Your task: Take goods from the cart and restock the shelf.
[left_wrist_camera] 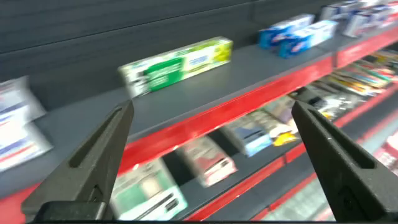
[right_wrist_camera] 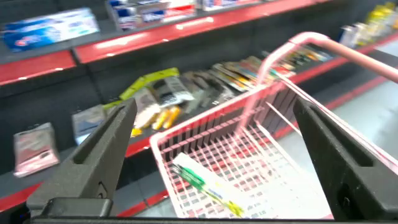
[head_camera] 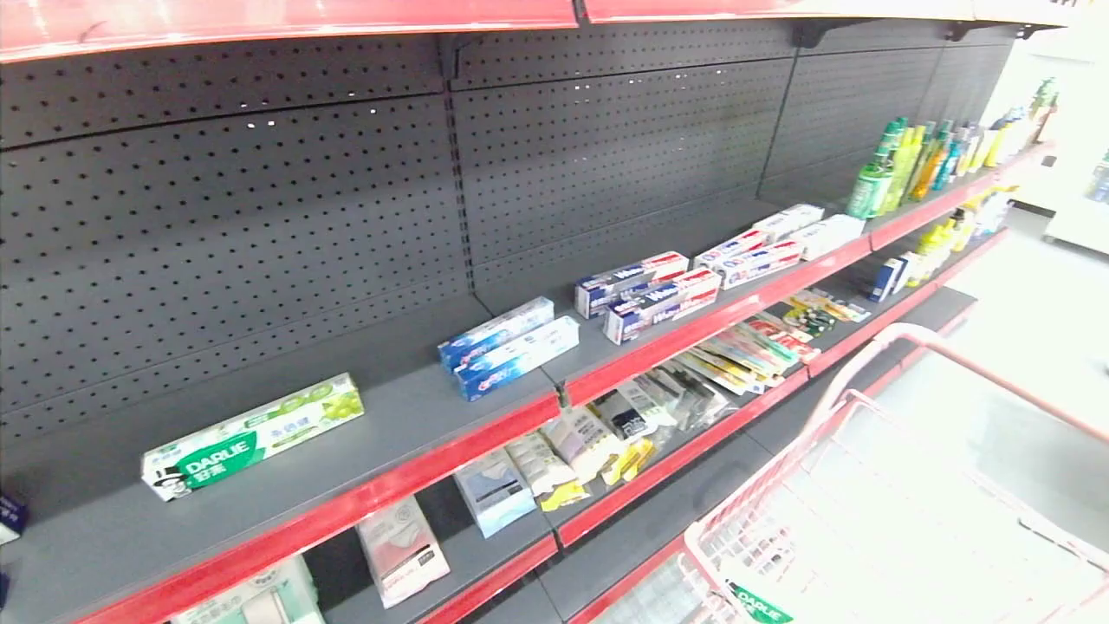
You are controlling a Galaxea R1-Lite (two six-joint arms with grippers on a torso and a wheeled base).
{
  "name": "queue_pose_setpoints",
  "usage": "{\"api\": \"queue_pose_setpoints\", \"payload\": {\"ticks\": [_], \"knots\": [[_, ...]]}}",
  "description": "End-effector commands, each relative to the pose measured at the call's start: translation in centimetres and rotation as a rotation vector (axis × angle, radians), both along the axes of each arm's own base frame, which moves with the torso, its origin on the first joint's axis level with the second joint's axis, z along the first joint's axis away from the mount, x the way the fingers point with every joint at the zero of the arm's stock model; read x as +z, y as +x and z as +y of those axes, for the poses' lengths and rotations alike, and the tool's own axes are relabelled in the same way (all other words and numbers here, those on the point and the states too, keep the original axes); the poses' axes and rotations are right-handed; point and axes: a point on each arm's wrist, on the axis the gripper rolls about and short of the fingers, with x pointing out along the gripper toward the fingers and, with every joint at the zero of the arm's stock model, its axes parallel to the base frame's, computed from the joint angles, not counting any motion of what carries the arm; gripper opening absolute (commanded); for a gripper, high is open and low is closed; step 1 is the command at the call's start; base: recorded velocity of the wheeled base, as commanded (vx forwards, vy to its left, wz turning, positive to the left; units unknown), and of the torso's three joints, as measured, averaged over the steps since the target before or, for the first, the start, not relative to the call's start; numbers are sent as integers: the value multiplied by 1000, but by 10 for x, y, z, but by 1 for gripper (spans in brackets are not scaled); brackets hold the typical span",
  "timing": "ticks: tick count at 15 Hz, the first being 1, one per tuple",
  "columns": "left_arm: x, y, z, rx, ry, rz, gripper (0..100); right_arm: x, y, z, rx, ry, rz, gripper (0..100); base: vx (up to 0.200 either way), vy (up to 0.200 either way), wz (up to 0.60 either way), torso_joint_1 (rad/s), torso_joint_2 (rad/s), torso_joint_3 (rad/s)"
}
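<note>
A green and white toothpaste box point(head_camera: 251, 438) lies on the grey shelf point(head_camera: 407, 425), left of two blue boxes point(head_camera: 507, 347). In the left wrist view my left gripper point(left_wrist_camera: 212, 107) is open with nothing between its fingers, held in front of the shelf's red edge and short of the green box point(left_wrist_camera: 177, 65). My right gripper point(right_wrist_camera: 216, 109) is also open, hanging above the pink wire cart point(right_wrist_camera: 273, 93). A green and white toothpaste box point(right_wrist_camera: 205, 183) lies on the cart's floor, below that gripper. The cart point(head_camera: 875, 407) stands at the lower right, a green box point(head_camera: 758, 602) showing at its near end.
Red, white and blue toothpaste boxes point(head_camera: 650, 295) and more boxes run along the shelf to the right, then upright bottles point(head_camera: 901, 160). The lower shelf point(head_camera: 693, 451) holds packets and toothbrush packs point(head_camera: 745, 347). A perforated back panel point(head_camera: 260, 217) rises behind.
</note>
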Motion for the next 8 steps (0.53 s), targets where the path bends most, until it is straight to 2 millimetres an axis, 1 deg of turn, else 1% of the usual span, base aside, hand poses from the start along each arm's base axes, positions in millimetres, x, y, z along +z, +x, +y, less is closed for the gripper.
{"api": "queue_pose_setpoints", "payload": {"ticks": [1, 8], "knots": [[0, 0, 0, 0, 0, 0, 100, 0, 0, 0, 0, -1, 0, 100, 0, 0, -600, 7, -7, 7], [0, 0, 0, 0, 0, 0, 100, 0, 0, 0, 0, -1, 1, 100, 0, 0, -600, 7, 4, 3]]}}
